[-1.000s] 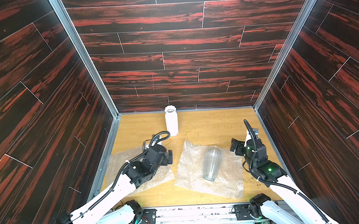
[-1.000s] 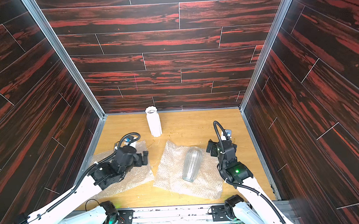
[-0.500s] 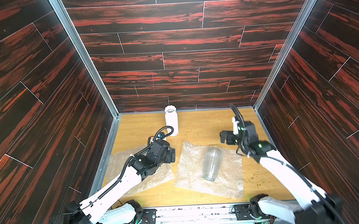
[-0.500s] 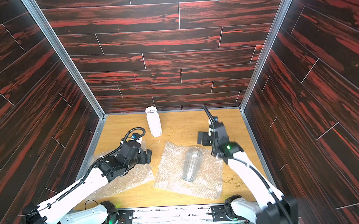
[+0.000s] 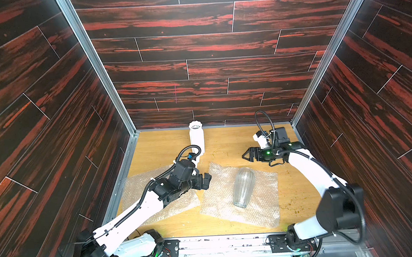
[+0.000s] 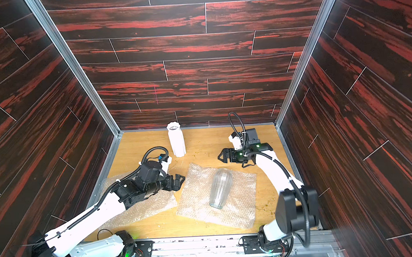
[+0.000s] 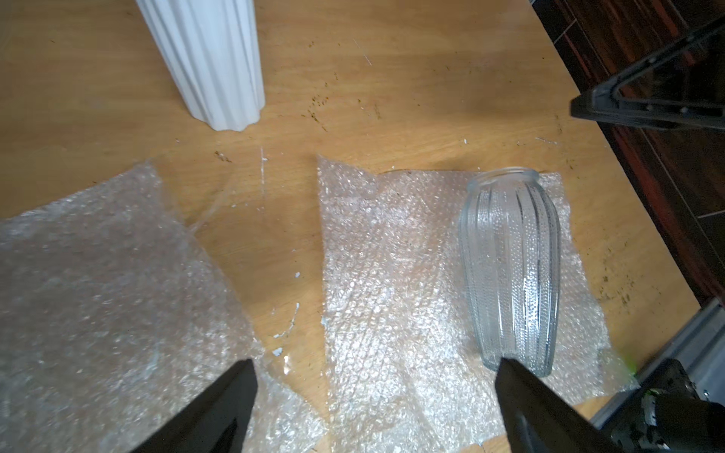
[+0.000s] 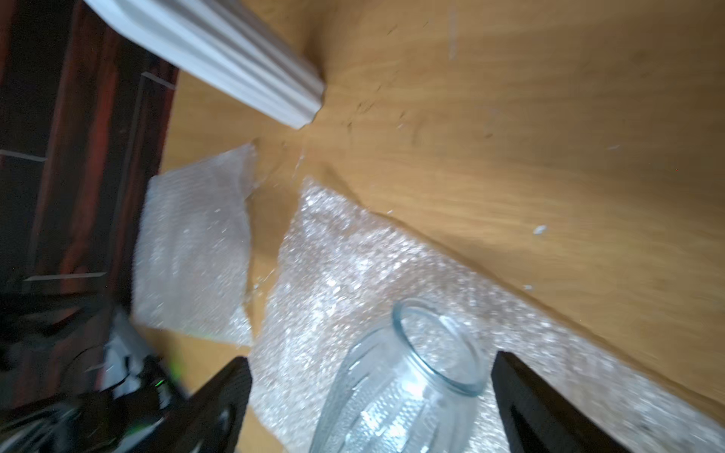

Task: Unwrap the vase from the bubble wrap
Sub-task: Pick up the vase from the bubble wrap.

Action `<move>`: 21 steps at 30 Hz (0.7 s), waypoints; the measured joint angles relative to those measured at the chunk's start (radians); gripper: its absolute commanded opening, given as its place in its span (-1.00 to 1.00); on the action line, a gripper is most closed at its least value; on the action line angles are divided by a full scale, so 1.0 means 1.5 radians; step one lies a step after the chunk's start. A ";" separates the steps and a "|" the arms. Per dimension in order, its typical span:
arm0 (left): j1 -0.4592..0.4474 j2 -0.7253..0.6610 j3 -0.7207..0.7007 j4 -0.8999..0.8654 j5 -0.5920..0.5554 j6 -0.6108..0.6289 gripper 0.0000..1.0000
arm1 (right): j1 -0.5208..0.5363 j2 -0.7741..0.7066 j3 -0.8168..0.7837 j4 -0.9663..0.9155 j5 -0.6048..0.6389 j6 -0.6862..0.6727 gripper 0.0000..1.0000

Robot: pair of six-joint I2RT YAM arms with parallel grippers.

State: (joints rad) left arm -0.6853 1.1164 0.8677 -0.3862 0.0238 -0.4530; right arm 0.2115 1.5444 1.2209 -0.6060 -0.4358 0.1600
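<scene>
My left arm stretched low and forward, left gripper (image 5: 208,180) tilted halfway down, pointing inward, jaws wide apart, holding nothing. My right arm bent at raised elbow, forearm extended far, right gripper (image 5: 245,155) turned inward, jaws wide, empty.

The left arm (image 5: 132,214) and right arm (image 5: 308,168) are showing white, rounded link shells joined by black motor housings. Each is carrying a black ribbed cable (image 5: 271,127) that is arching over its wrist. The left gripper (image 5: 208,180) and right gripper (image 5: 245,156) are showing black, open-framed triangular fingers, and a green light (image 5: 268,152) is glowing on the right wrist.
</scene>
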 measured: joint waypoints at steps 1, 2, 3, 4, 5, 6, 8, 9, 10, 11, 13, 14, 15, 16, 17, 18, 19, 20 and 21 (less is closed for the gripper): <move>0.000 0.003 -0.005 0.006 0.008 -0.003 1.00 | 0.000 0.012 0.000 -0.004 -0.014 -0.003 0.98; 0.000 0.005 -0.011 0.015 0.018 -0.007 0.99 | -0.001 0.021 0.000 -0.010 -0.022 -0.007 0.97; 0.000 0.007 -0.015 0.020 0.025 -0.010 1.00 | -0.001 0.030 0.001 -0.016 -0.027 -0.011 0.97; 0.000 0.007 -0.022 0.031 0.033 -0.014 1.00 | 0.000 0.041 0.005 -0.026 -0.029 -0.016 0.98; 0.000 0.007 -0.027 0.039 0.041 -0.018 0.99 | 0.000 0.056 0.010 -0.033 -0.029 -0.019 0.97; 0.000 0.007 -0.033 0.048 0.047 -0.020 0.99 | 0.000 0.068 0.014 -0.037 -0.029 -0.021 0.98; 0.000 0.007 -0.042 0.062 0.056 -0.023 1.00 | -0.001 0.099 0.024 -0.047 -0.029 -0.027 0.98; 0.000 0.007 -0.045 0.067 0.059 -0.024 1.00 | -0.001 0.112 0.028 -0.050 -0.028 -0.029 0.98; 0.000 0.007 -0.047 0.072 0.062 -0.024 0.99 | -0.001 0.125 0.029 -0.053 -0.028 -0.030 0.98; 0.000 0.007 -0.049 0.077 0.067 -0.024 0.97 | -0.001 0.134 0.030 -0.057 -0.028 -0.031 0.98; 0.000 0.007 -0.053 0.087 0.084 -0.022 0.86 | -0.001 0.146 0.030 -0.066 -0.027 -0.033 0.97; 0.000 0.007 -0.056 0.092 0.096 -0.021 0.85 | -0.001 0.149 0.030 -0.070 -0.026 -0.033 0.98; -0.001 0.008 -0.062 0.098 0.110 -0.020 0.85 | -0.001 0.150 0.030 -0.075 -0.026 -0.034 0.98; -0.004 0.010 -0.069 0.105 0.122 -0.020 0.85 | -0.001 0.150 0.030 -0.079 -0.026 -0.034 0.98; -0.011 0.016 -0.076 0.112 0.130 -0.020 0.85 | -0.001 0.150 0.030 -0.081 -0.026 -0.035 0.97; -0.022 0.024 -0.084 0.121 0.139 -0.023 0.85 | -0.001 0.149 0.029 -0.082 -0.024 -0.034 0.97; -0.036 0.035 -0.092 0.130 0.147 -0.028 0.86 | 0.000 0.148 0.026 -0.080 -0.018 -0.032 0.98; -0.048 0.047 -0.098 0.139 0.154 -0.034 0.86 | 0.000 0.143 0.017 -0.074 -0.009 -0.029 0.97; -0.058 0.063 -0.101 0.144 0.163 -0.041 0.89 | -0.001 0.133 0.002 -0.065 0.000 -0.022 0.97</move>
State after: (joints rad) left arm -0.7727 1.2106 0.7166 -0.1696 0.2684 -0.5148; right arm 0.2108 1.7443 1.2243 -0.7040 -0.4355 0.1265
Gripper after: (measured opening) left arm 0.931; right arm 0.987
